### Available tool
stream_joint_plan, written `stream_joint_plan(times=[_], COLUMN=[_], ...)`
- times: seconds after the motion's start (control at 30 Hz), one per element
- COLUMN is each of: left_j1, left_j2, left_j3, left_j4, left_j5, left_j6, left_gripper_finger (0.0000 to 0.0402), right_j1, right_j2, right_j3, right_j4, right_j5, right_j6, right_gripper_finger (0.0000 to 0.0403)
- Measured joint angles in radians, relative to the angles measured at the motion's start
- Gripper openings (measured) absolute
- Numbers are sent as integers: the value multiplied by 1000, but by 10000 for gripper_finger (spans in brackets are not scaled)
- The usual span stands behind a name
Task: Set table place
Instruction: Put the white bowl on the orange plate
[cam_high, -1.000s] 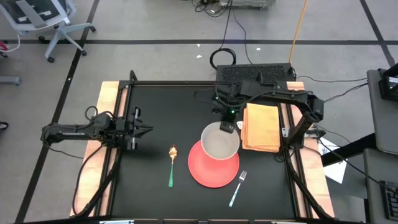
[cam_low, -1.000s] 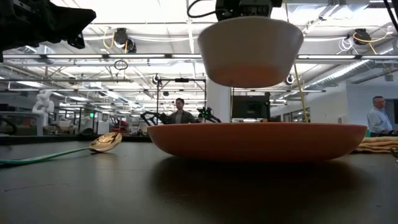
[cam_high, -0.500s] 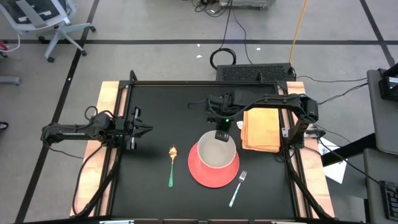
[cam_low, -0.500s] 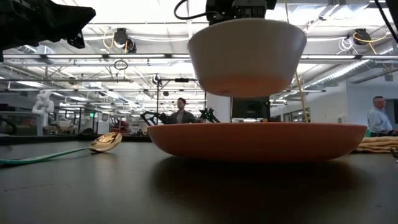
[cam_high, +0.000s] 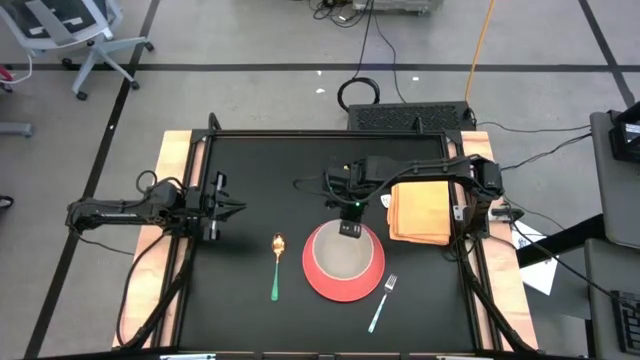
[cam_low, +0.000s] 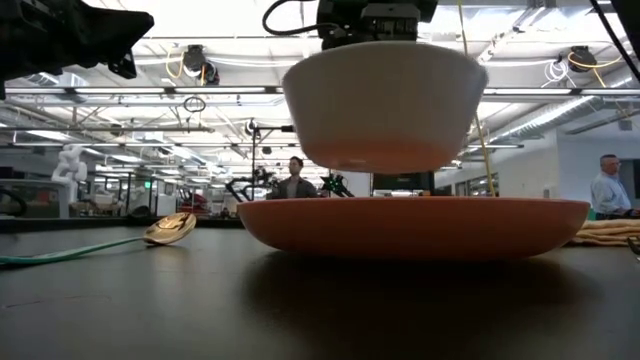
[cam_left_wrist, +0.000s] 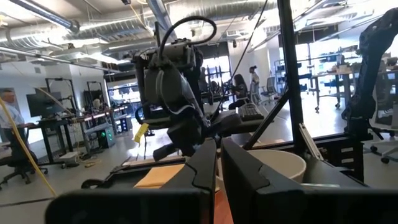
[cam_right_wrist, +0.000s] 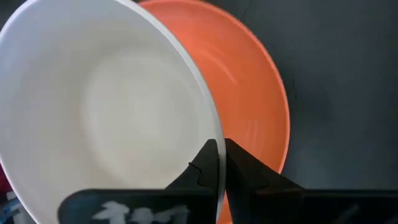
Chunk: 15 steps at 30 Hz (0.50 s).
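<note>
A white bowl (cam_high: 346, 254) hangs above an orange-red plate (cam_high: 343, 283) that lies flat on the black table (cam_high: 260, 170). My right gripper (cam_high: 350, 229) is shut on the bowl's far rim. In the low view the bowl (cam_low: 383, 105) floats clear of the plate (cam_low: 415, 226). A gold spoon with a green handle (cam_high: 277, 264) lies left of the plate and a fork (cam_high: 383, 301) to its right. My left gripper (cam_high: 236, 210) waits shut at the table's left side, holding nothing. My right gripper pinches the bowl's rim (cam_right_wrist: 216, 144) on its far side, one finger (cam_right_wrist: 200, 167) inside the bowl and the other (cam_right_wrist: 247, 170) outside. The fingers slant down from above and from the far side. The bowl hangs roughly level, mouth up, lifted clear over the plate.
A folded yellow-orange napkin (cam_high: 420, 207) lies at the table's right, beside the plate. The spoon's bowl (cam_low: 170, 229) shows left of the plate in the low view. Bare black tabletop stretches along the far side and the near left.
My right gripper has carried the bowl toward the table's near edge and a little left, and has sunk lower. The bowl, which overlapped only the plate's far right part, now hangs centred over it and closer to it, still clear.
</note>
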Motion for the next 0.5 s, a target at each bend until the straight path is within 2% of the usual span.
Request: stream_joint_plan(times=[0.5], left_j1=[0], left_j2=[0], left_j3=[0], left_j4=[0], left_j5=[0], left_j6=[-11], left_gripper_finger=[31], right_j1=[35], right_j2=[1], right_j3=[0], right_j4=[-4], right_j5=[2], right_j6=[4], right_gripper_finger=[0])
